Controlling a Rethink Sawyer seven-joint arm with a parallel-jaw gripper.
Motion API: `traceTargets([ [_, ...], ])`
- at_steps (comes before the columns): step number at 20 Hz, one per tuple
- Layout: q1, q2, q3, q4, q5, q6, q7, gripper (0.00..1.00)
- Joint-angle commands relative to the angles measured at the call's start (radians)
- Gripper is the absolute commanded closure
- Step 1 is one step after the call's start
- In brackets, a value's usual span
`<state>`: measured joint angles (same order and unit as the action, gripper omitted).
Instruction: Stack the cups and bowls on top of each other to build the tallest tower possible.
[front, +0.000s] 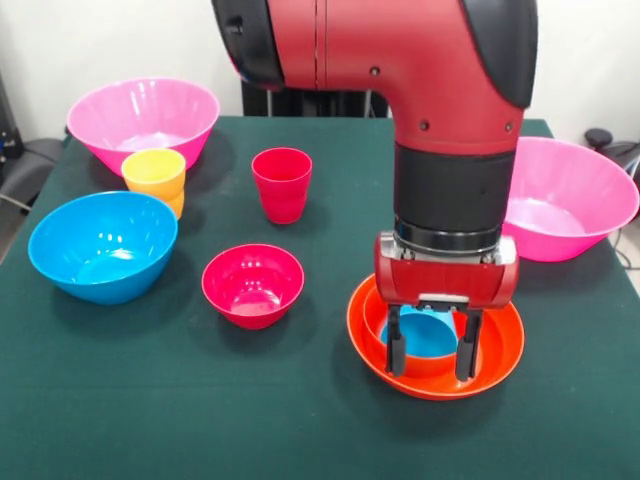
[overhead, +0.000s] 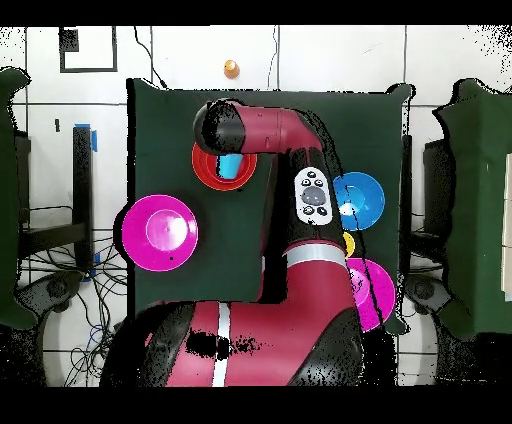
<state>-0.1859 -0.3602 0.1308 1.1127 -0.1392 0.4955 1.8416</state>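
Green cloth covers the bench (front: 150, 420), and you have the gripper (front: 431, 354) hanging over the wide orange bowl (front: 500, 350) at the near right of the front view. Its two dark fingers (front: 397, 345) stand apart, empty, their tips above that bowl on either side of a blue cup (front: 430, 335), which sits in a smaller orange bowl (front: 372, 322) nested there. You cannot tell whether the fingers touch the cup.

From the front you also see: a crimson bowl (front: 253, 284) just left of the nest, a blue bowl (front: 103, 246) further left, a yellow cup (front: 154, 172) seated in an orange cup (front: 176, 205) behind the blue bowl, a red cup (front: 282, 184) standing alone mid-bench, and two pink bowls, one at the far left (front: 143, 120) and one at the right (front: 565, 198).

Overhead, the arm (overhead: 300, 190) covers much of that. You get the orange nest with blue inside (overhead: 207, 168), one pink bowl (overhead: 160, 231) fully, the blue bowl (overhead: 362, 200), a sliver of the yellow cup (overhead: 349, 243) and part of the second pink bowl (overhead: 375, 290). Neither the crimson bowl, the red cup nor the fingers show from above.
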Motion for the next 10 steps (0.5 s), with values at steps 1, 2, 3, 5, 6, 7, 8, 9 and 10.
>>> traceTargets([
  [1,0.002,0.019,0.070,0.073,0.050,0.189,0.052,0.00],
  [2,0.002,0.017,0.071,0.079,0.058,0.204,0.055,0.00],
  [3,0.006,0.015,0.064,0.082,0.065,0.206,0.069,0.00],
  [5,0.017,0.005,0.046,0.083,0.079,0.234,0.095,0.00],
  [6,0.029,-0.003,0.027,0.078,0.081,0.259,0.110,0.00],
  [7,0.039,-0.013,0.013,0.075,0.086,0.290,0.122,0.00],
  [8,0.046,-0.024,0.006,0.073,0.093,0.320,0.132,0.00],
  [9,0.054,-0.034,-0.002,0.074,0.100,0.345,0.143,0.00],
  [10,0.060,-0.039,-0.008,0.074,0.108,0.360,0.155,0.00],
])
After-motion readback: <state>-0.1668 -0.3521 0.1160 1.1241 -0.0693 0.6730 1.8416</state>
